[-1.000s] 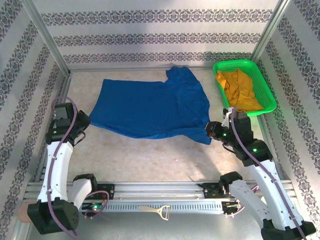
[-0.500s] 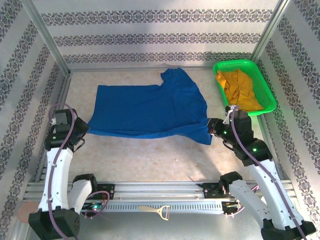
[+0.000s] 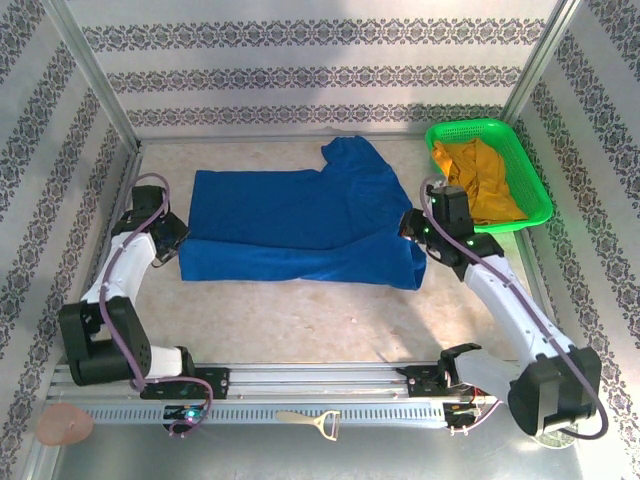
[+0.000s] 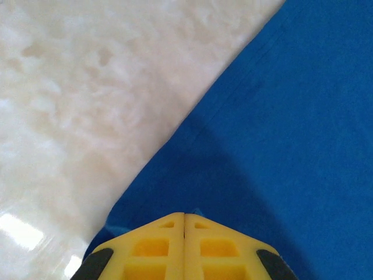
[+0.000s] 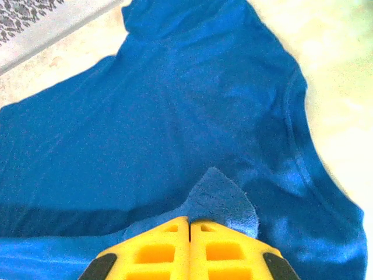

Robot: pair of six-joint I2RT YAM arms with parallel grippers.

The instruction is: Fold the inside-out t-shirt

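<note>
So, nearest you, both claws are clenched on cloth: the left claw pinches the inside-out t-shirt at its left edge, and the right claw pinches a flap at its right edge. The t-shirt lies across the desk, more toward the far edge, with its near hem doubled over. I judge the first fold is under way and later folds remain. A second ago both claws sat nearer you and the hem was not yet turned over.

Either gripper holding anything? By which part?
Both hold the blue t-shirt. The left gripper pinches its near-left edge, and the right gripper pinches a flap of its near-right edge.
</note>
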